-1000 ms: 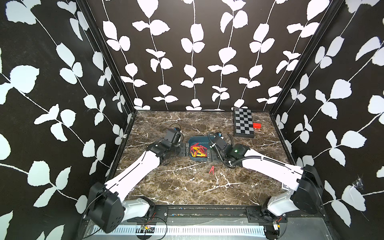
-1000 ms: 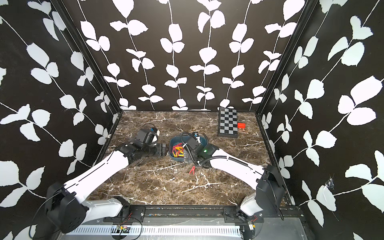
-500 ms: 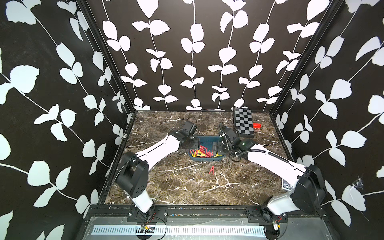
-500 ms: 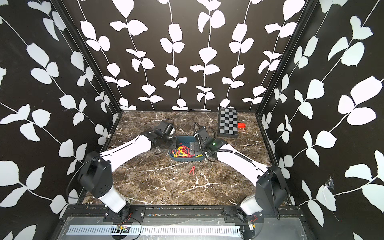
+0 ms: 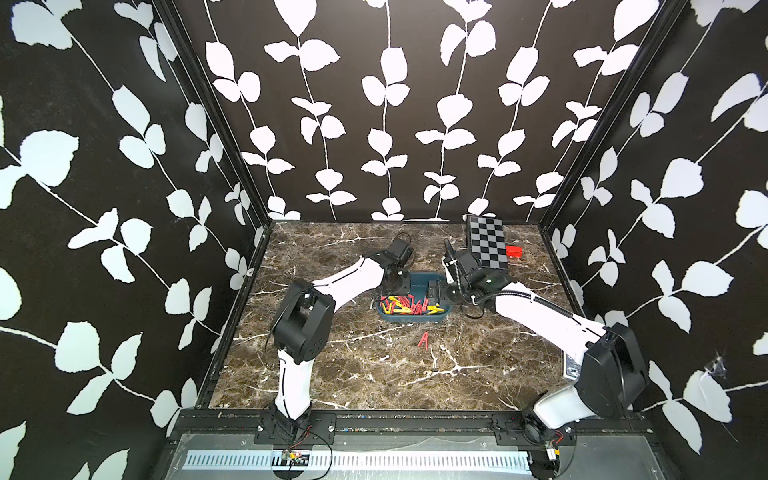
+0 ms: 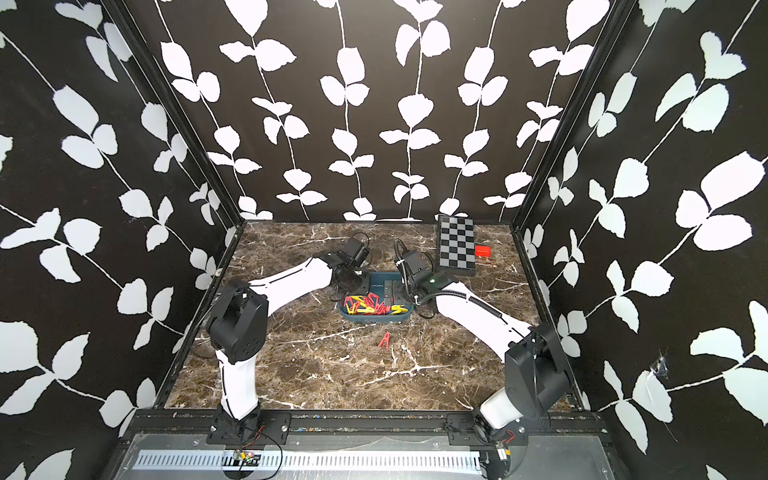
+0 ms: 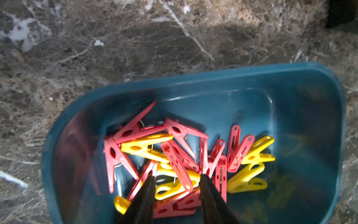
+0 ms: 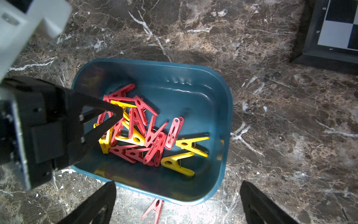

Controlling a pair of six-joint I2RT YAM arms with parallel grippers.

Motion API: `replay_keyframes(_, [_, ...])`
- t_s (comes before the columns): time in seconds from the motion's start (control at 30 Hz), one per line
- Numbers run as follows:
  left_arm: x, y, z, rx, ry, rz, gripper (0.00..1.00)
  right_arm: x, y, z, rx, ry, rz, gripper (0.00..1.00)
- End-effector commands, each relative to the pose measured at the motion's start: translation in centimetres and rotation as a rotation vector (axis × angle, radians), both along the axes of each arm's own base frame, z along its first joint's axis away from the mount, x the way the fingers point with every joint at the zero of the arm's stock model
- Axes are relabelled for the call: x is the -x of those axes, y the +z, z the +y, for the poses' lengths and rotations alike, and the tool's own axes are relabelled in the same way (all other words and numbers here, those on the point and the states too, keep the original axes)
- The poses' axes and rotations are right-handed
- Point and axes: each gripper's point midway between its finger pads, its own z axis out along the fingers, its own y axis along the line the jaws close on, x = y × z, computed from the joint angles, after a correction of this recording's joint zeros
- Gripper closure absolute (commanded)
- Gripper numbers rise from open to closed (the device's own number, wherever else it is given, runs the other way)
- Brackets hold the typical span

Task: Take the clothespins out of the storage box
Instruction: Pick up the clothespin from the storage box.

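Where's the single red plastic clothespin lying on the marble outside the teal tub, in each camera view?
Both top views: the single red plastic clothespin lies on the brown marble tabletop, on the tub's near side, toward the arm bases.
Left wrist: not in it.
Right wrist: the clothespin lies just outside the tub's wall.
Shared landmark: the dark teal plastic tub.
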Motion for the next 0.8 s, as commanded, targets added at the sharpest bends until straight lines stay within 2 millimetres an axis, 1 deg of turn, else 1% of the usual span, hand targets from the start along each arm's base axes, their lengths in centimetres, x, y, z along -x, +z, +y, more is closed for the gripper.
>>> replay_keyframes(0.0, [0.1, 0.7, -0.5, -0.013, 0.004, 0.001, 0.60, -0.7, 0.7, 0.5, -0.026, 0.019, -0.021, 0.01])
replay_keyframes(0.1, [-0.1, 0.3, -1.0, -0.011, 0.006, 0.015, 0.60, -0.8, 0.5, 0.3, -0.029, 0.017, -0.012, 0.01])
replay_keyframes(0.13, [-0.2, 0.1, -1.2, -0.009, 0.008, 0.021, 0.64, -0.8, 0.4, 0.2, -0.029, 0.017, -0.011, 0.01])
replay_keyframes(0.17, [0.4, -0.1, -2.2, -0.006, -0.011, 0.026, 0.65, -0.9, 0.4, 0.1, -0.029, 0.015, -0.010, 0.01])
replay_keyframes(0.2, [0.7, -0.2, -2.7, -0.003, -0.019, 0.030, 0.65, -0.9, 0.4, -0.1, -0.029, 0.011, -0.010, 0.01])
replay_keyframes(0.23, [0.7, -0.4, -3.0, 0.000, -0.019, 0.037, 0.69, -0.9, 0.4, -0.3, -0.027, 0.007, -0.008, 0.01])
replay_keyframes(0.27, [0.8, -0.4, -3.4, 0.006, -0.018, 0.041, 0.70, -0.9, 0.3, -0.5, -0.026, 0.004, -0.006, 0.01])
replay_keyframes(0.43, [1.2, -0.9, -5.0, 0.048, -0.005, 0.073, 0.71, -0.6, 0.1, -1.5, -0.023, -0.015, -0.001, 0.01])
replay_keyframes(0.5, [1.3, -1.4, -5.2, 0.054, 0.006, 0.085, 0.71, -0.5, 0.1, -1.7, -0.026, -0.021, -0.002, 0.01])
replay_keyframes(0.6, [1.2, -2.2, -4.8, 0.025, 0.030, 0.099, 0.72, -0.3, 0.1, -1.8, -0.031, -0.022, 0.000, 0.01])
replay_keyframes(0.77, [0.6, -2.6, -4.7, 0.004, 0.053, 0.093, 0.72, 0.0, -0.1, -2.1, -0.030, -0.025, 0.004, 0.01])
